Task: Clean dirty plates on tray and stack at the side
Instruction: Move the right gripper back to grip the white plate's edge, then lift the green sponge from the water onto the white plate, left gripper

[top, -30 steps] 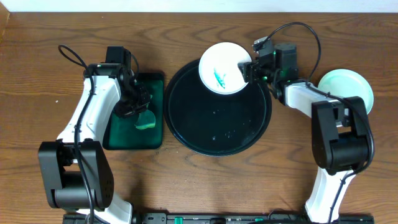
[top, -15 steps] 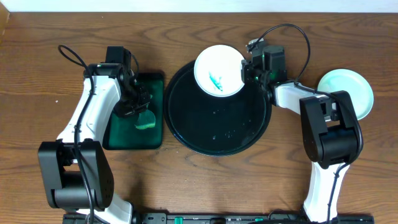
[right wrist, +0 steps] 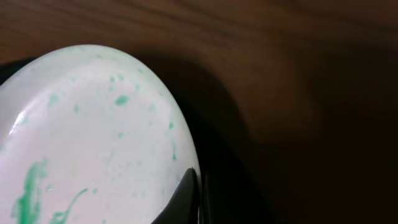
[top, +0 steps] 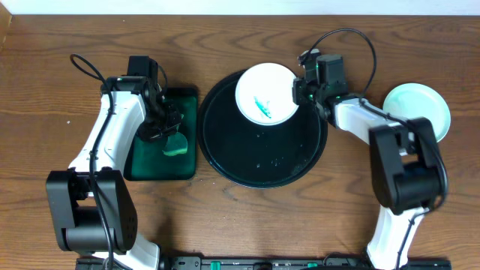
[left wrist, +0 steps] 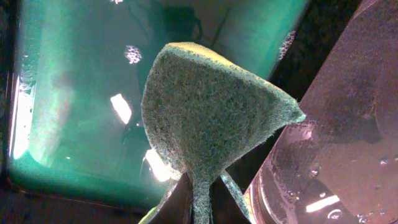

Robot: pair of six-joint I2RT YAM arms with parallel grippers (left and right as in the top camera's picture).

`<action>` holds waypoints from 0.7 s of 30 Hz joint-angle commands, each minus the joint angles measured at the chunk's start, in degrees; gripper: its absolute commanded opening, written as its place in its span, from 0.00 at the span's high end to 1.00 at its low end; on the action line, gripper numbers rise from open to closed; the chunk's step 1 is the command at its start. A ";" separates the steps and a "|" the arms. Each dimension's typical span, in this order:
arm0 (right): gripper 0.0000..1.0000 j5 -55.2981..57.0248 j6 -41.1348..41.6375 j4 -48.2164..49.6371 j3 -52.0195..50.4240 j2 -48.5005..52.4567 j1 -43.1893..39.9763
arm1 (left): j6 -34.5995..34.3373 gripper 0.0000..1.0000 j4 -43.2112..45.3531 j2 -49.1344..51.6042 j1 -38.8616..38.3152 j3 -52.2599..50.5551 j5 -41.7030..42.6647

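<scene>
Over the far rim of the black tray (top: 262, 169), the right gripper (top: 298, 91) pinches tight on the right edge of a white plate (top: 262, 90) smeared with green paint. Across the tray, the left gripper (top: 166, 126) clamps a green sponge (top: 177, 145) above a small green tray (top: 142, 169). A mint plate (top: 420, 101) rests on the wooden table (top: 60, 45) at right, partly behind the right arm (top: 360, 114). A second earlier the right jaws stood apart and the white plate sat slightly farther back.

Robotics lab bench: robot arms (top: 112, 142) flank a wood-grain table (top: 247, 217).
</scene>
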 commanded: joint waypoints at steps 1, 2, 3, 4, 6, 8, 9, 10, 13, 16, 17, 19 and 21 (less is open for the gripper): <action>0.99 5.22 0.02 -6.05 -0.04 -8.00 0.39 | 0.59 0.92 -0.17 -0.13 0.13 -0.33 -0.57; 0.99 6.12 0.04 -9.27 -0.07 -9.73 0.39 | 0.59 0.93 -0.17 -0.13 0.13 -0.33 -0.57; 0.99 6.62 0.02 -11.61 -0.07 -10.82 0.39 | 0.59 0.93 -0.15 -0.13 0.13 -0.33 -0.57; 0.99 6.93 0.04 -14.12 -0.07 -11.76 0.39 | 0.59 0.92 -0.15 -0.13 0.13 -0.33 -0.57; 0.99 6.84 0.33 -19.41 -0.07 -12.92 0.46 | 0.59 0.92 -0.13 -0.13 0.13 -0.33 -0.57; 0.99 6.88 1.86 -24.24 -0.11 -12.90 0.92 | 0.59 0.92 -0.11 -0.13 0.09 -0.33 -0.57; 0.99 6.88 2.69 -26.01 -0.31 -12.52 1.38 | 0.59 0.93 -0.09 -0.13 0.09 -0.33 -0.57; 0.99 6.91 3.93 -27.78 -0.68 -11.47 2.34 | 0.57 0.92 -0.04 -0.13 0.09 -0.33 -0.57; 0.99 6.93 6.60 -27.71 -1.07 -9.16 4.13 | 0.57 0.93 -0.02 -0.13 0.09 -0.33 -0.55; 0.99 6.93 9.07 -26.49 -1.07 -6.91 6.05 | 0.59 0.93 0.09 -0.13 -0.22 -0.33 0.17; 0.99 6.93 9.81 -26.10 -1.07 -6.38 6.51 | 0.59 0.93 0.26 -0.13 -0.42 -0.33 0.35; 0.99 6.91 11.10 -25.66 -1.07 -5.33 7.41 | 1.11 0.93 0.83 -0.13 -1.25 -0.33 1.29; 0.99 6.91 12.31 -25.42 -1.07 -4.20 8.22 | 1.84 0.93 1.88 -0.13 -2.54 -0.33 3.52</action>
